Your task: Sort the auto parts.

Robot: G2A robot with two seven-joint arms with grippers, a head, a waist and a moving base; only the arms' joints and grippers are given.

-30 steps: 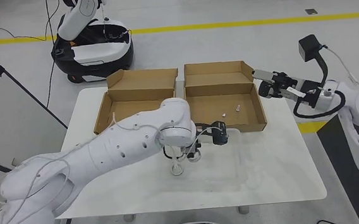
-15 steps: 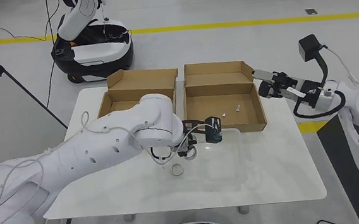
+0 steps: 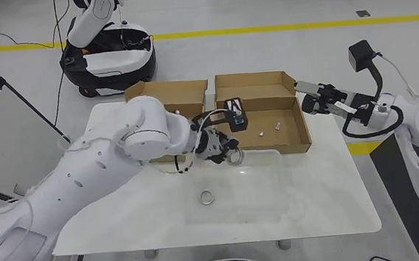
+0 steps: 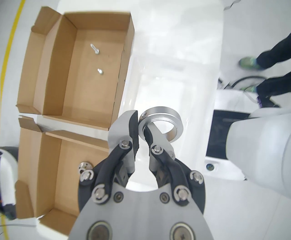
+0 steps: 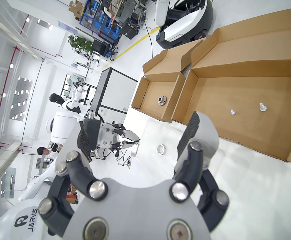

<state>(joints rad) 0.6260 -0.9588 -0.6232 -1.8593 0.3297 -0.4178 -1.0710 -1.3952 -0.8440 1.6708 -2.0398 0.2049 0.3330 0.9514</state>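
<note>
So the left gripper is now hanging just off the front walls of the two cardboard boxes, near where they meet. A second ago it was sitting low over the middle of the table, so that arm has been lifting and swinging toward the boxes the whole time. It's pinching a metal ring by its wall, one finger inside the hole and one outside, with the jaws nearly closed and only the ring's wall between them. The ring is riding in the air, not touching anything else. A second ring is lying in the clear plastic tray on the table and hasn't budged across the frames. The right gripper is parked out past the right box with its fingers spread wide and nothing in them, same as before. I'm guessing the grab is done and we're heading into the drop. The right box is holding two bolts and the left box a flanged hub, so I'm betting the ring is going left. The second ring is waiting its turn.
</note>
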